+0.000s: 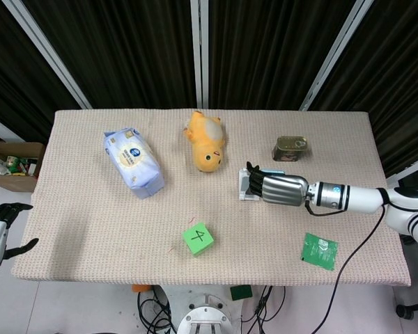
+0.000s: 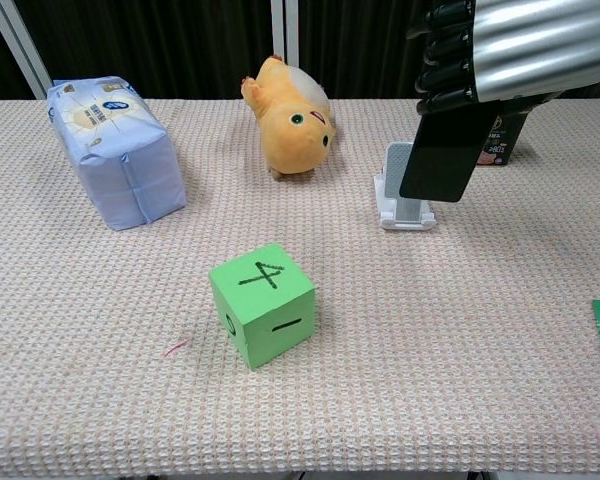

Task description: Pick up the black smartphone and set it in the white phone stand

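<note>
My right hand [image 2: 500,50] grips the top of the black smartphone [image 2: 442,155], which hangs upright and slightly tilted just in front of the white phone stand [image 2: 400,205]. The phone covers the stand's right half in the chest view. From the head view the right hand [image 1: 279,188] lies over the stand [image 1: 245,186], hiding most of it and the phone. My left hand [image 1: 1,233] is off the table's left edge, open and holding nothing.
A green cube marked 4 [image 2: 262,305] sits in the near middle. An orange plush toy [image 2: 292,118] lies left of the stand, a blue tissue pack [image 2: 115,150] far left. A tin can [image 1: 290,148] is behind the stand; a green packet [image 1: 320,251] lies near right.
</note>
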